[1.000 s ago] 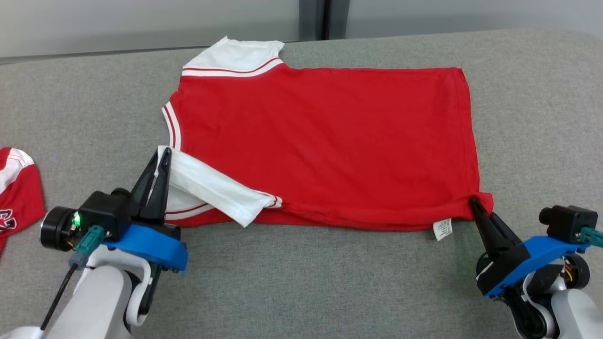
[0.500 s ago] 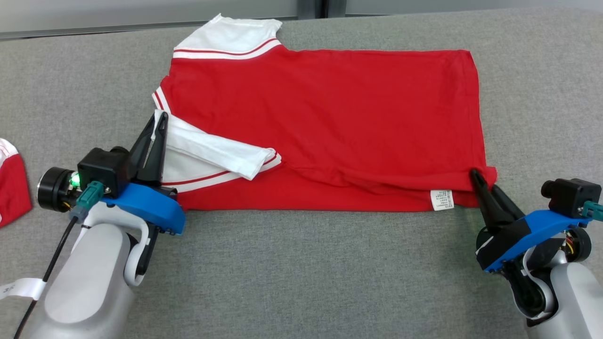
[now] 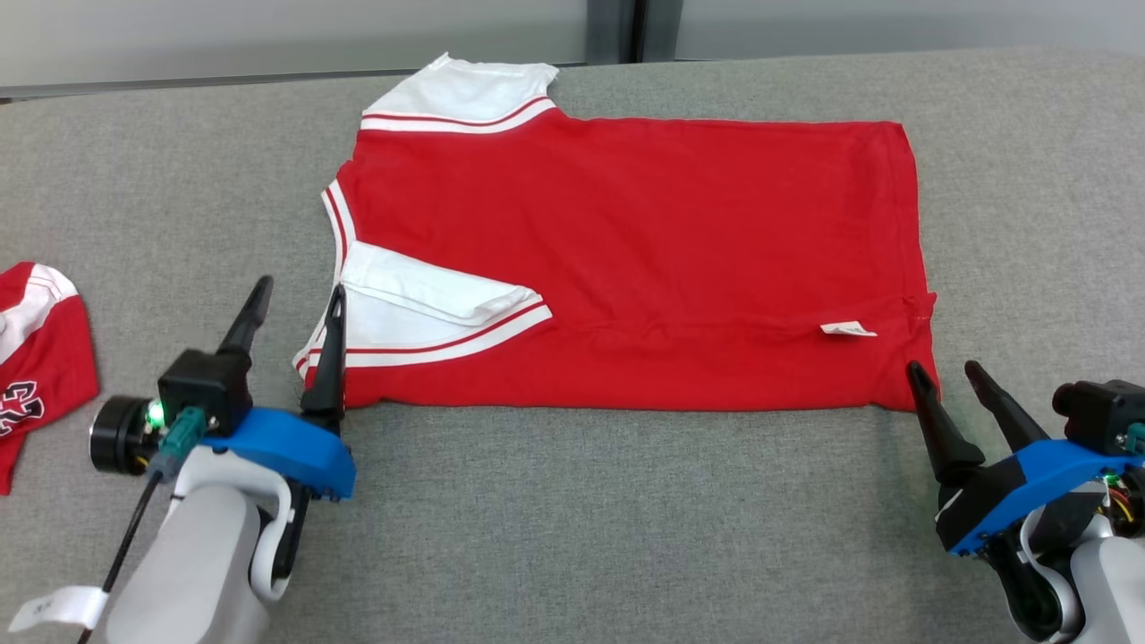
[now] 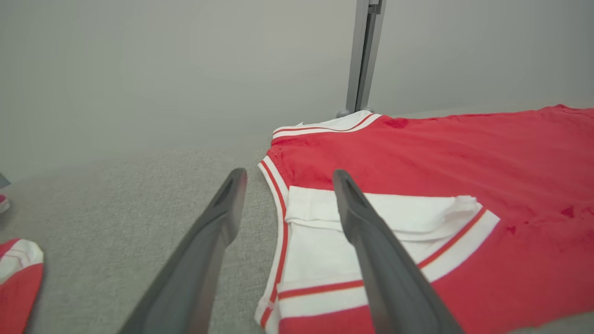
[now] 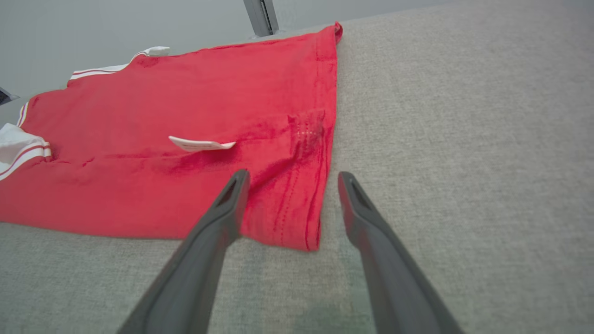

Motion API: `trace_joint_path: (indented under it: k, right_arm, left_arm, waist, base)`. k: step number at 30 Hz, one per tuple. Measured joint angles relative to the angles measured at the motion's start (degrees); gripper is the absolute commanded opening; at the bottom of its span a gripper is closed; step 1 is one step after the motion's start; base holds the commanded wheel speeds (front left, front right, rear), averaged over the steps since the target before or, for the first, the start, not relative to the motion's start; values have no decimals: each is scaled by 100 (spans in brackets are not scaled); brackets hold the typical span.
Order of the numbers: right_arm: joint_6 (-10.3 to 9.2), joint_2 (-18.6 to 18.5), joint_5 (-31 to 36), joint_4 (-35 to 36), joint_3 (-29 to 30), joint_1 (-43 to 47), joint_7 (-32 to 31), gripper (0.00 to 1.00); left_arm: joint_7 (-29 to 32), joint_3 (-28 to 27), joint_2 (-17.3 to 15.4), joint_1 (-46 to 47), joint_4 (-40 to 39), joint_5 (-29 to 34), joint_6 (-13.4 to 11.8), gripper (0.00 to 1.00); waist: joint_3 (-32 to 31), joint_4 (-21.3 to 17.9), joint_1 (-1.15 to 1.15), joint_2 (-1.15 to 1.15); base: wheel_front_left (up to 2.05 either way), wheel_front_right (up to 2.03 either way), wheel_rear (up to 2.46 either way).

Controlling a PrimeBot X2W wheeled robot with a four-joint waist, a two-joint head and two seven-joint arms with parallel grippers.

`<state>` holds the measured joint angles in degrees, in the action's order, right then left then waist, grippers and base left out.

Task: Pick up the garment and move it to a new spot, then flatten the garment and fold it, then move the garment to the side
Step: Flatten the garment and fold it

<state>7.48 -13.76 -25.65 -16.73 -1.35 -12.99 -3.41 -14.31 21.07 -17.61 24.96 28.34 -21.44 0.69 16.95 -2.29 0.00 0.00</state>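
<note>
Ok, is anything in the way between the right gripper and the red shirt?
Nothing visible. The right gripper is open right at the near hem corner of the red shirt, over the grey surface.

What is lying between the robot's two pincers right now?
In the head view, the near edge of the red shirt stretches from the left pincer to the right pincer. Both pincers are open.

Counted in the head view:
- Red-and-white garments, two: spread garment [image 3: 626, 268] at frame centre, second garment [image 3: 36, 358] cut by the left edge
- Grippers, two: left gripper [image 3: 301, 286] and right gripper [image 3: 941, 366], each showed two dark fingers
- White sleeves, two: upper sleeve [image 3: 465, 94], lower sleeve [image 3: 420, 304]
- Care label [image 3: 848, 329], one
- Grey surface [image 3: 581, 519], one
</note>
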Motion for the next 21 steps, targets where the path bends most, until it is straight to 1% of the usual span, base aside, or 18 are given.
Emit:
trace_joint_path:
  k: [6, 10, 16, 21]
  right_arm:
    - [1, 21, 190, -145, 89, 37, -4, 100]
    - [0, 34, 277, -263, 104, 14, 16, 100]
    - [1, 98, 345, -456, 73, -110, 62, 100]
    - [0, 126, 393, -677, -35, -291, 76, 100]
  left_arm:
    - [-11, -10, 4, -386, 41, -135, -48, 100]
    - [89, 23, 56, -527, 87, -223, -64, 100]
    - [192, 53, 134, -551, 285, -291, -62, 100]
    - [216, 92, 169, -470, 466, -372, 12, 100]
  waist:
    - [23, 40, 0, 0]
    - [84, 44, 0, 0]
    - [186, 42, 0, 0]
    - [231, 24, 0, 0]
  base:
    - [0, 0, 0]
    - [0, 0, 0]
    - [0, 0, 0]
    - [0, 0, 0]
